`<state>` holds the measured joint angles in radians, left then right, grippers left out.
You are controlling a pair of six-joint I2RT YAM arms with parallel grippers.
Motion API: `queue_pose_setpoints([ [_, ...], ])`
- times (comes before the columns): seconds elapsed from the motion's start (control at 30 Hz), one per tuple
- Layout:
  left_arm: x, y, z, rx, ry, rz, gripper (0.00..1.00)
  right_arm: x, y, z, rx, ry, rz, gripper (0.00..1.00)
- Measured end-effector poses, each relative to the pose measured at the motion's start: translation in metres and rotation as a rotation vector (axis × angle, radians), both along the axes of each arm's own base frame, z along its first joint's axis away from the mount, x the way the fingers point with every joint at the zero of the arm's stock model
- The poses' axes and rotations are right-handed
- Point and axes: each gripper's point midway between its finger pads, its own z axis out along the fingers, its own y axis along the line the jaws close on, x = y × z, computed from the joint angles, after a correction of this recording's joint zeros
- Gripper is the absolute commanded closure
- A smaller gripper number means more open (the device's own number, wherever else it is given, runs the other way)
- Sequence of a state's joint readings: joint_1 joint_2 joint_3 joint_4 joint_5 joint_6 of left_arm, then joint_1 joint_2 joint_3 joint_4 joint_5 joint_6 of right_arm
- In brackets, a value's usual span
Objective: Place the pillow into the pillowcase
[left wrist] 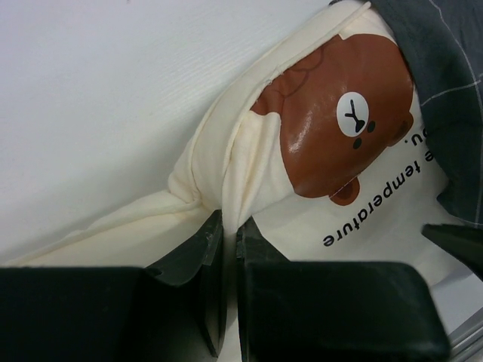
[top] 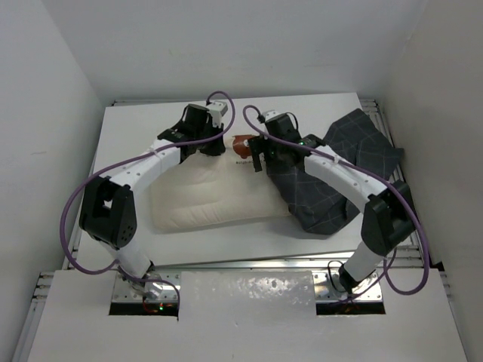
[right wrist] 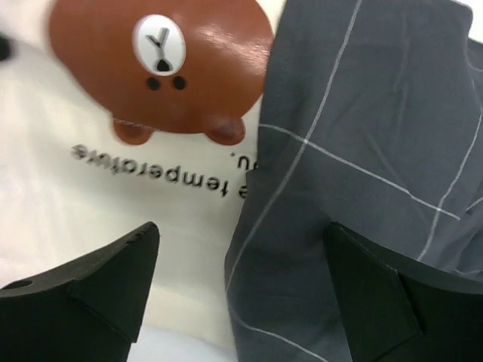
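The cream-white pillow [top: 204,192] lies across the middle of the table, its right end inside the dark checked pillowcase [top: 332,173]. A brown bear print [top: 243,143] shows at the pillow's far edge. My left gripper [top: 216,148] is shut on a bunched fold of the pillow [left wrist: 249,151] right beside the bear print [left wrist: 339,121]. The right gripper [top: 258,160] stands open over the pillowcase [right wrist: 362,151] mouth, where the case's edge overlaps the pillow [right wrist: 113,204]. Its fingers [right wrist: 143,249] straddle that edge and grip nothing.
The white table [top: 136,128] is boxed in by white walls on the left, right and back. Purple cables [top: 75,204] loop out from both arms. More of the pillowcase is heaped at the far right [top: 362,136], near the table's edge.
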<state>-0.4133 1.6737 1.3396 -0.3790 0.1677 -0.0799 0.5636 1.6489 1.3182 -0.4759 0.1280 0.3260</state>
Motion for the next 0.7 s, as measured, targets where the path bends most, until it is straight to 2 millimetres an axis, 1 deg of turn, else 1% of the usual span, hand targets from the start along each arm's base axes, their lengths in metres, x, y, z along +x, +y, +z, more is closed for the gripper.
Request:
queue_pose_setpoints([
  [0.03,0.000,0.000,-0.001,0.002,-0.001,-0.003,1.00,0.001,0.001,-0.005,-0.019,0.000,-0.008,0.12],
  [0.07,0.000,0.000,-0.001,0.005,-0.002,-0.006,1.00,0.004,0.001,-0.009,-0.037,0.002,-0.018,0.22],
  [0.13,-0.001,0.001,-0.003,0.014,-0.006,-0.013,1.00,0.014,0.000,-0.011,-0.058,-0.011,-0.039,0.38],
  [0.17,-0.001,0.001,-0.004,0.017,-0.008,-0.016,1.00,0.020,0.001,-0.010,-0.061,-0.021,-0.044,0.52],
  [0.3,-0.002,0.002,-0.005,0.022,-0.008,-0.020,1.00,0.036,0.004,-0.007,-0.072,-0.058,-0.050,0.84],
  [0.33,-0.002,0.002,-0.005,0.021,-0.008,-0.021,1.00,0.039,0.004,-0.010,-0.079,-0.060,-0.050,0.88],
  [0.37,-0.003,0.002,-0.005,0.021,-0.008,-0.021,1.00,0.041,0.004,-0.016,-0.091,-0.055,-0.052,1.00],
  [0.47,-0.005,0.001,-0.006,0.018,-0.005,-0.028,1.00,0.043,0.003,-0.029,-0.117,-0.035,-0.049,1.00],
  [0.53,-0.007,0.002,-0.009,0.023,0.004,-0.032,1.00,0.043,0.006,-0.035,-0.116,-0.022,-0.033,1.00],
  [0.63,-0.011,0.004,-0.015,0.035,0.022,-0.042,1.00,0.039,0.016,-0.034,-0.079,-0.007,0.030,1.00],
  [0.7,-0.013,0.003,-0.016,0.035,0.027,-0.049,1.00,0.033,0.028,-0.030,-0.033,-0.013,0.096,1.00],
])
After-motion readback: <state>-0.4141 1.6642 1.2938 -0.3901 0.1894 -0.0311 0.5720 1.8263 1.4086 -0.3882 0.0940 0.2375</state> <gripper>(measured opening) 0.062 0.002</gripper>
